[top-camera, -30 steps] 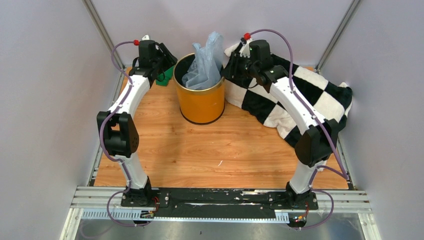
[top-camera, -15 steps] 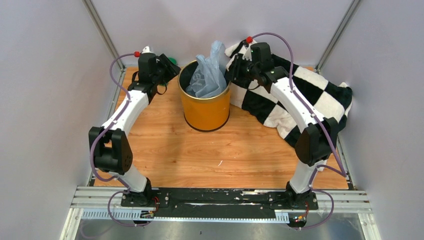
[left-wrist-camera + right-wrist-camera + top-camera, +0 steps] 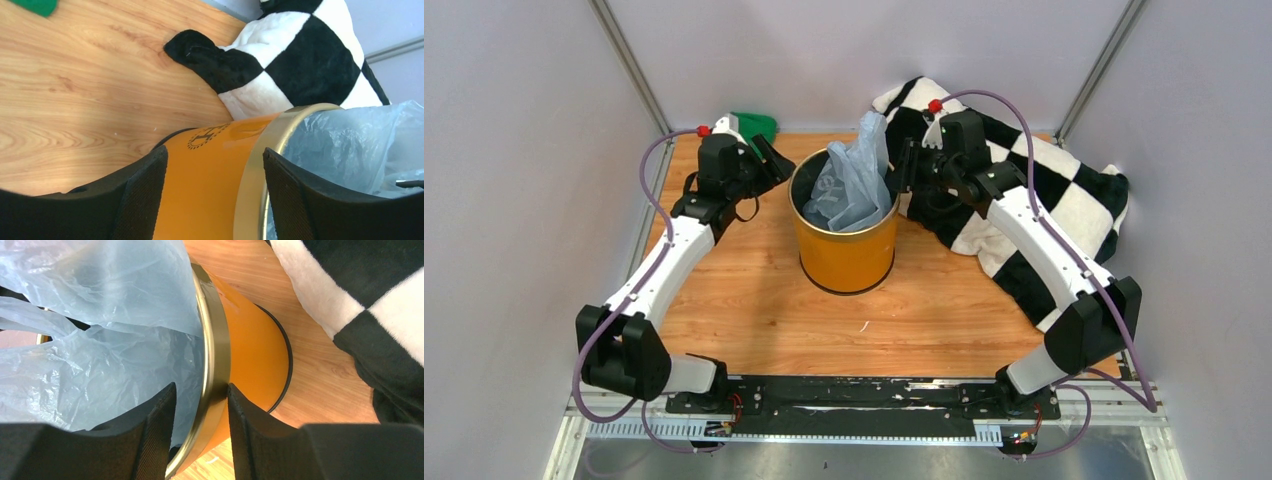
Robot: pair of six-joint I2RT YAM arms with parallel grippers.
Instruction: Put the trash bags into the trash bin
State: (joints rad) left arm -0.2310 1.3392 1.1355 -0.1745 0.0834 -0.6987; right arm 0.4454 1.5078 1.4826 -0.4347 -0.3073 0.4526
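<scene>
The orange-yellow trash bin [image 3: 844, 250] with a gold rim stands mid-table. The pale blue-grey trash bag [image 3: 854, 180] sits crumpled inside it, its top sticking up above the rim. My left gripper [image 3: 776, 163] is open, its jaws straddling the bin's left rim [image 3: 255, 175] without pinching it. My right gripper [image 3: 904, 170] is partly open around the bin's right rim [image 3: 215, 365], one finger [image 3: 250, 420] on the outer wall and the other inside against the bag [image 3: 100, 340]. The bag also shows in the left wrist view [image 3: 350, 140].
A black-and-white checkered blanket [image 3: 1064, 200] lies heaped at the back right, close behind the bin and under the right arm. A green cloth [image 3: 754, 125] lies at the back left corner. The enclosure walls stand on both sides.
The bin with the bag has moved toward the near side and slightly right. Both grippers came with it at about the same height. The green cloth is uncovered.
</scene>
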